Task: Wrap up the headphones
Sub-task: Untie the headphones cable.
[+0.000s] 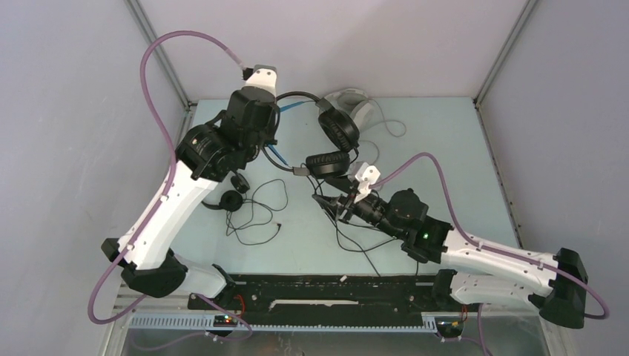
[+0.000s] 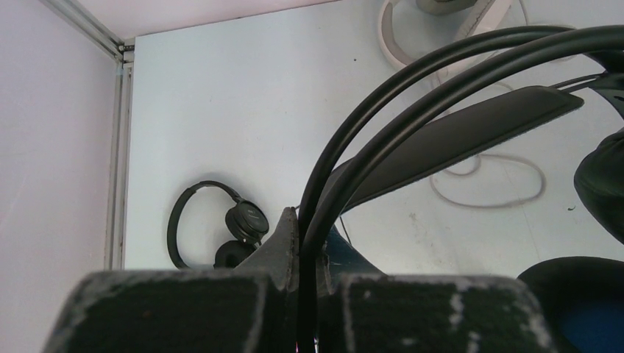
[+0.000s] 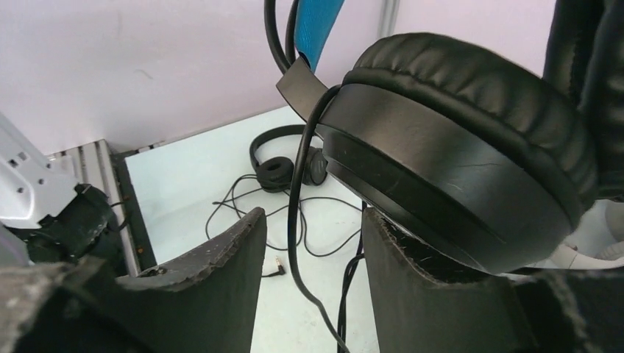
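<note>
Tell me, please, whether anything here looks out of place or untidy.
Yes: the cord of the small black headset sprawls in loose, tangled loops on the table, unwrapped. The bulky black pair, held at its headband by the left gripper, trails its cord too.

There are three corded headsets, one big white-grey over-ear pair [image 1: 356, 104], one bulky black pair [image 1: 340, 133] with a blue-lined headband, one small thin black pair [image 1: 231, 199], and two robot arms, left arm [image 1: 176, 202] and right arm [image 1: 486, 256].
</note>
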You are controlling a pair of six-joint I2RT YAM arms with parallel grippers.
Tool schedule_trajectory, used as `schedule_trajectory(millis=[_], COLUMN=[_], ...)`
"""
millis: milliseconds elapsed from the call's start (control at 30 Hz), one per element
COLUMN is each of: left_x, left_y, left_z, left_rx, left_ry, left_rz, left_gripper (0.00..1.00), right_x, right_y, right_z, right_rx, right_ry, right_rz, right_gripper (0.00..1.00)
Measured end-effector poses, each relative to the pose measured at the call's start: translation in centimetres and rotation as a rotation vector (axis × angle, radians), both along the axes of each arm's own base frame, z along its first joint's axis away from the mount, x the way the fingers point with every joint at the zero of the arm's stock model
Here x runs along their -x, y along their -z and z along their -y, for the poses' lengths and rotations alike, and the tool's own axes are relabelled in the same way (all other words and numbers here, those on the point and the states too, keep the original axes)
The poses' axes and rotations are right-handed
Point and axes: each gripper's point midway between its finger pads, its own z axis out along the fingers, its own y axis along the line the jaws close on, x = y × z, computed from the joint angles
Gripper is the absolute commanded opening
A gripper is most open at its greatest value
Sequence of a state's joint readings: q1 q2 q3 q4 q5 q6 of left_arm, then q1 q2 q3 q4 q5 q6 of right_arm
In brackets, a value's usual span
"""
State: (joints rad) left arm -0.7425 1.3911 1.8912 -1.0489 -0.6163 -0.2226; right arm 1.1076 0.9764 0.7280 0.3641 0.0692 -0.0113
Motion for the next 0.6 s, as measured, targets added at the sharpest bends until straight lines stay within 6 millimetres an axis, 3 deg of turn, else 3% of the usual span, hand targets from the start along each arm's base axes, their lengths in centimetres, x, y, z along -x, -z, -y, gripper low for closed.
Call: schedule_trajectory(millis=[67,200,433,600], left_x=[0.0,-0.2,-0.4,-0.1], left_y=[0.2,1.2,3.4,5.2], left_z=[0.1,0.2,-0.3,-1.8], left_rx=[0.004,-0.005,-0.033,-0.097], left_ry=[-0.003,-0.007,-0.029,-0.051], left_rz=[-0.003,-0.02,-0.035,-0.048], left_gripper=[0.0,0.0,0.0,0.0], right_x=[-0.5,-1.0,-1.5,-4.2], right_y=[0.7,1.8,0.5,-3.2], right_z=[-0.4,-1.1,0.1,3.8], right_rx=[0.011,0.036,0.001,-0.098], right_ry=[0.017,0.035,0.095,0.196], right_rz=[-0.008,-0.023,-0.068,-0.119], right_gripper=[0.46,0.0,0.0,0.0])
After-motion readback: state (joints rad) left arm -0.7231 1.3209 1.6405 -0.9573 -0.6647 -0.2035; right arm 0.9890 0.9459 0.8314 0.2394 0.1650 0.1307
